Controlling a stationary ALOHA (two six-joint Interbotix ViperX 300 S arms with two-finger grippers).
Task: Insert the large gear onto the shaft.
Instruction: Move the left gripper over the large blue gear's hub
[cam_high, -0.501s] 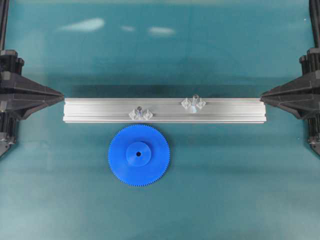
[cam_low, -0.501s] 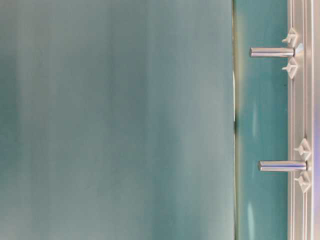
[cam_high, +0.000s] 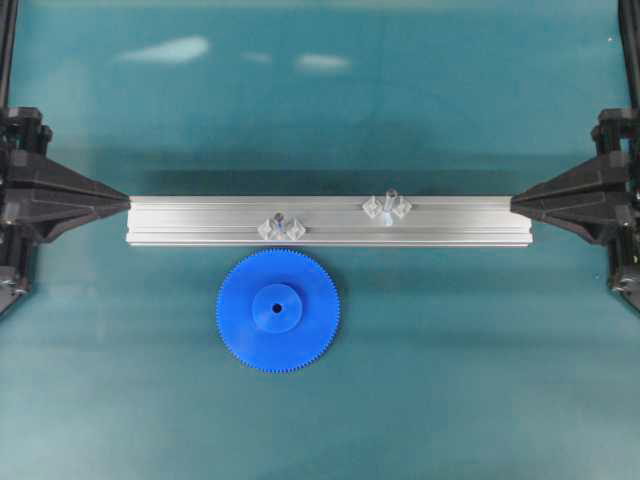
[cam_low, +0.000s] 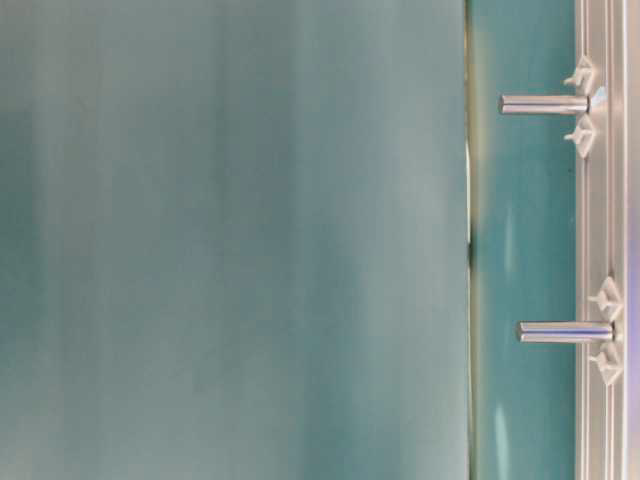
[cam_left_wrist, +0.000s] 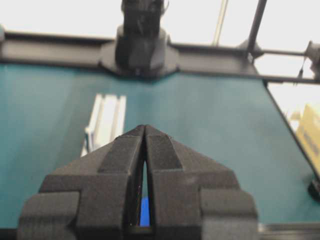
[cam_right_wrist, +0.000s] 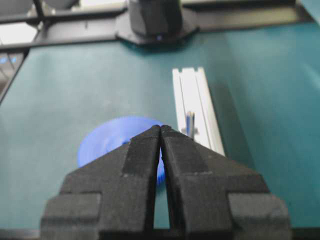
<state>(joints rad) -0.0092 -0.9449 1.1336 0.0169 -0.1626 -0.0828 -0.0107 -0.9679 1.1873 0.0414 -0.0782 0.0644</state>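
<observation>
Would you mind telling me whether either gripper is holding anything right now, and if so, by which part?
Nothing is held. The left gripper and right gripper are both shut and empty; the large gear lies flat on the table.

We've got a teal table (cam_high: 450, 360) here. Lying right on it: a long aluminium rail (cam_high: 330, 221) across the middle, and the large gear (cam_high: 278, 311) flat just beside the rail's near edge, left of centre.

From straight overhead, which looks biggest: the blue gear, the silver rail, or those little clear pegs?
1. Silver rail, by far the longest.
2. Blue gear.
3. The two clear pegs, tiny and alike.
</observation>
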